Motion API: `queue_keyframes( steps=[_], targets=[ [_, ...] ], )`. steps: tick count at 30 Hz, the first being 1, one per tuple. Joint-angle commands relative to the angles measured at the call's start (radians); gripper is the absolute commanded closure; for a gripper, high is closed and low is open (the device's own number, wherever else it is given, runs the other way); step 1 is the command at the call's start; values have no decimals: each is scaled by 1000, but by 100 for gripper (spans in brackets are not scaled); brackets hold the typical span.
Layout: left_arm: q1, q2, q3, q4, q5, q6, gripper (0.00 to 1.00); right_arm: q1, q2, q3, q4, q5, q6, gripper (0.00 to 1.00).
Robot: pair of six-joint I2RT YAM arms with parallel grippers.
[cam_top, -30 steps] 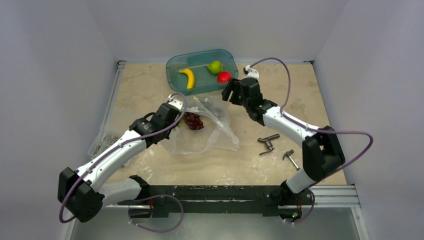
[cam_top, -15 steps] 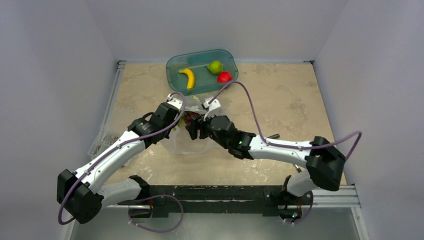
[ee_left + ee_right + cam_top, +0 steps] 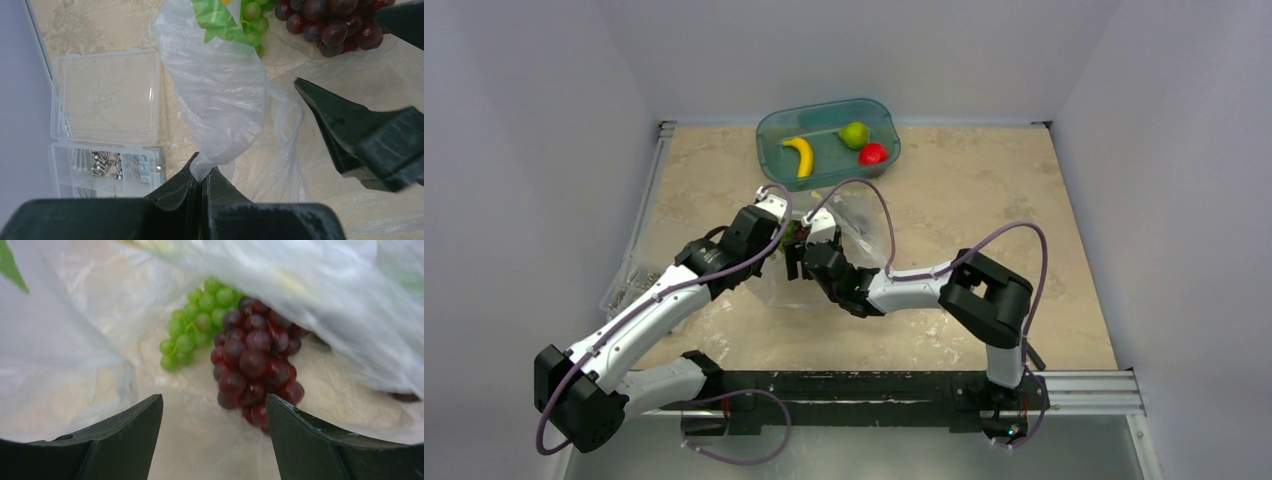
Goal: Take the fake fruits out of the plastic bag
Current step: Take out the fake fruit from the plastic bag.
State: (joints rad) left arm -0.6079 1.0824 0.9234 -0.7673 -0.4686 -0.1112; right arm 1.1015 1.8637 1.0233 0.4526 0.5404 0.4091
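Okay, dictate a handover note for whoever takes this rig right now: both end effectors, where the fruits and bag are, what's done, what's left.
Left end effector: shut on a fold of the plastic bag, lifting it.
Right end effector: open, holding nothing, at the bag's mouth facing the grapes.
Done: banana and green apple lie in the teal tub with a red fruit.
Left: purple grape bunch and green grape bunch are in the bag; take both out.
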Motion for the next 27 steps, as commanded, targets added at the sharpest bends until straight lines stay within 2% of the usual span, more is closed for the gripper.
queue_keyframes(
  steps=[1,9,16,20,23,27],
  targets=[
    [-6,-16,21,24,-12,7,100,-6,58,99,104,161,-9,23],
    [-4,-16,20,25,-15,8,100,-39,188,193,70,217,-7,23],
    [-6,21,21,23,-28,13,100,-54,259,235,59,192,-27,29],
    [-5,17,27,11,-64,18,100,-54,266,243,43,131,-35,50],
    [-4,-7,15,20,-73,20,100,-54,256,246,23,91,-34,74],
    [-5,-12,17,25,-63,22,100,-52,229,240,3,57,-23,94]
  ],
)
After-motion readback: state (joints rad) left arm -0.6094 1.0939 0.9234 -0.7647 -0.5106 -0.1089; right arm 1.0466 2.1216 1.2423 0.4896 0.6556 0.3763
